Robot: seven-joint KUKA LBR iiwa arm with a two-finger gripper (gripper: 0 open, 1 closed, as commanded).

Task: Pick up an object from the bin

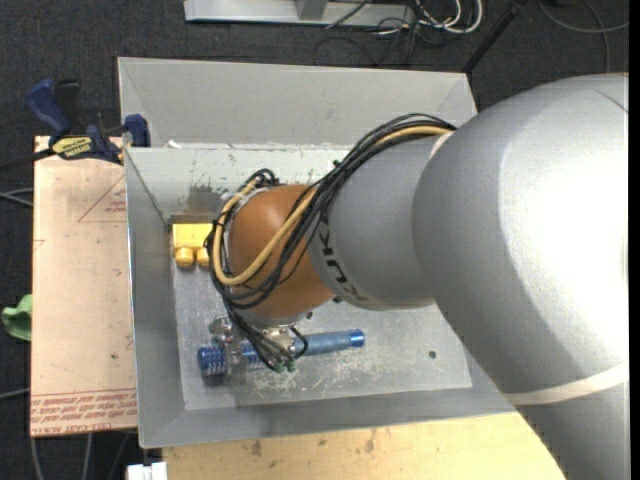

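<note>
The end effector [258, 344] sits low in the bin [400, 373], over the middle of a blue rod [337, 343] with a ribbed end that lies along the front wall. I cannot tell how far open it is, and a yellow block [190, 241] lies well apart by the left wall.

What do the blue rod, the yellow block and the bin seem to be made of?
The blue rod: probably plastic, with an even glossy colour and a ribbed end. The yellow block: likely plastic or painted wood, smooth and uniformly coloured. The bin: metal, dull grey with scratches and scuffs on its floor.
</note>
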